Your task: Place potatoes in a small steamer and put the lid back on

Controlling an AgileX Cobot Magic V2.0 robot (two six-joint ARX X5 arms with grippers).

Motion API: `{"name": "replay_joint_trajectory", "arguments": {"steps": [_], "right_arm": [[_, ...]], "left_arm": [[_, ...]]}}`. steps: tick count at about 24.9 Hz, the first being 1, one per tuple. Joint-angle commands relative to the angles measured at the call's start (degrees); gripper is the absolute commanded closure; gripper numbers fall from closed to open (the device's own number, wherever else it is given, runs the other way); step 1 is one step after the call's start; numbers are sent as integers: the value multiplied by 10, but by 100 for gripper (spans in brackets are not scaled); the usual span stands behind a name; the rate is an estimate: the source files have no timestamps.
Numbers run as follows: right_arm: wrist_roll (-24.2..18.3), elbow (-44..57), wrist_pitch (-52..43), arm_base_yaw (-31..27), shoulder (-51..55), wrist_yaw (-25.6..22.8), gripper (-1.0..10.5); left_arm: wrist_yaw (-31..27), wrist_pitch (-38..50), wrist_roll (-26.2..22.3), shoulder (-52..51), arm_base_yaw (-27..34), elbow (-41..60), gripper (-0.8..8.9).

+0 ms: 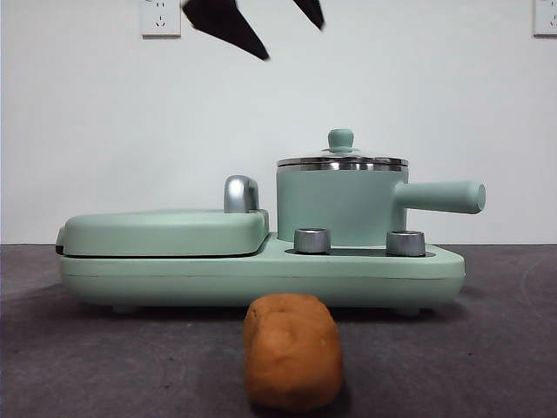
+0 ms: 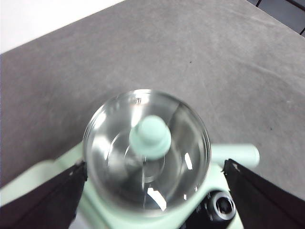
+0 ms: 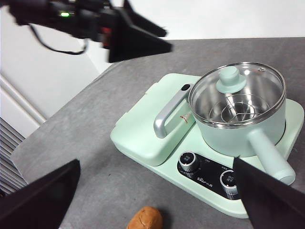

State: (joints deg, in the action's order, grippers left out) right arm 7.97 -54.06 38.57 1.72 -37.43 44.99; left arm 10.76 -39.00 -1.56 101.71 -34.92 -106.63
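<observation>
Potato (image 1: 291, 361) nearest you, lying on the grey surface (image 1: 487, 348) just in front of the cooker base (image 1: 261, 274).

Your left end effector (image 2: 152, 191) hangs open directly above the lid (image 2: 147, 151), its jaws spread narrower than the steel rim and touching nothing. The lid sits closed on the small steamer (image 1: 341, 207), knob (image 2: 150, 137) up, handle pointing away from the griddle cover (image 1: 165, 232) beside it. Your right end effector (image 3: 157, 200) is also open and empty, high on the potato's side of the steamer. Two steel dials (image 1: 312, 240) sit just before the steamer.
</observation>
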Motion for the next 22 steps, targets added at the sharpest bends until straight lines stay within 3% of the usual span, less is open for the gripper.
{"name": "replay_joint_trajectory", "arguments": {"steps": [1,8,14,17,22], "right_arm": [[7,-11,-3,1,-3,1,436],[6,-11,-3,1,-3,1,436],[6,-11,-3,1,-3,1,436],[6,-11,-3,1,-3,1,436],[6,-11,-3,1,-3,0,436]], "left_arm": [[-4,16,-7,40,-11,-40,346],[-6,25,12,105,-19,-71,347],[-16,84,11,157,-25,-71,349],[-51,91,10,168,-27,-71,350],[-50,88,10,176,-28,-71,350]]}}
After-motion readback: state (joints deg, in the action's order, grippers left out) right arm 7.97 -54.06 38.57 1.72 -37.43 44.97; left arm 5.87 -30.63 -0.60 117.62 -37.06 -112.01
